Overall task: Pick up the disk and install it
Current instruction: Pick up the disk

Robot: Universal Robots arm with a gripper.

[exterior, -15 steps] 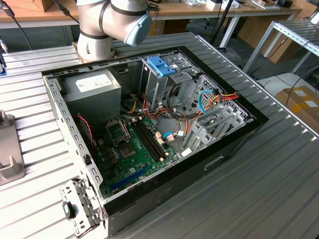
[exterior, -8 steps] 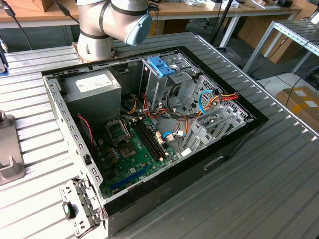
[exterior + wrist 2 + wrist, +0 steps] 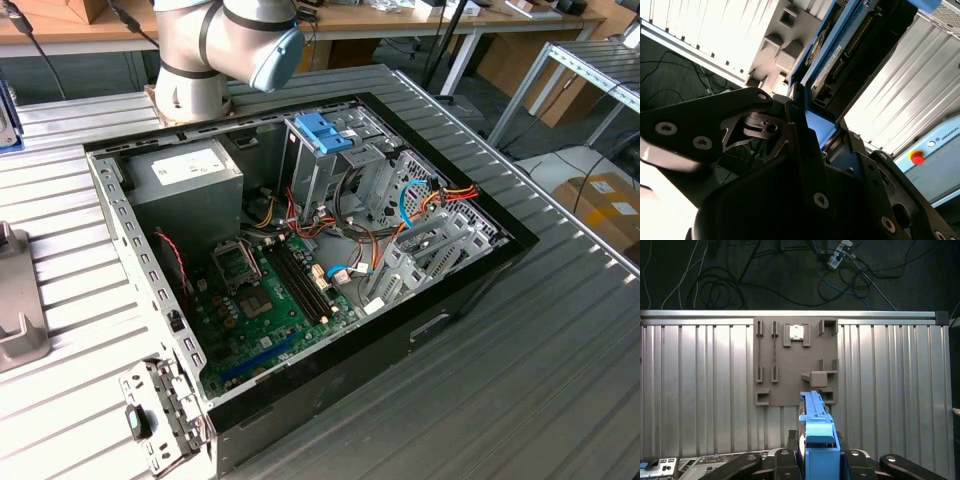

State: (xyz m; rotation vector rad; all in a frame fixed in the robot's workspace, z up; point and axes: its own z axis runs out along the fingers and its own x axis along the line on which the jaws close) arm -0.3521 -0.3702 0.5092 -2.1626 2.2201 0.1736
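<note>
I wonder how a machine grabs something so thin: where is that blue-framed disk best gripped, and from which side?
Grip the disk at its blue end, pinching the two broad flat faces and coming end-on. It is thin, so those faces give most to press on; the gripper seems clamped that way.

The tool (image 3: pixel 819 129) clamps the disk (image 3: pixel 842 52) by its blue frame.

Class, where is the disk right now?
In the first wrist view, the disk stands on edge, gripped in the hand, near the grey fixture plate.
</note>
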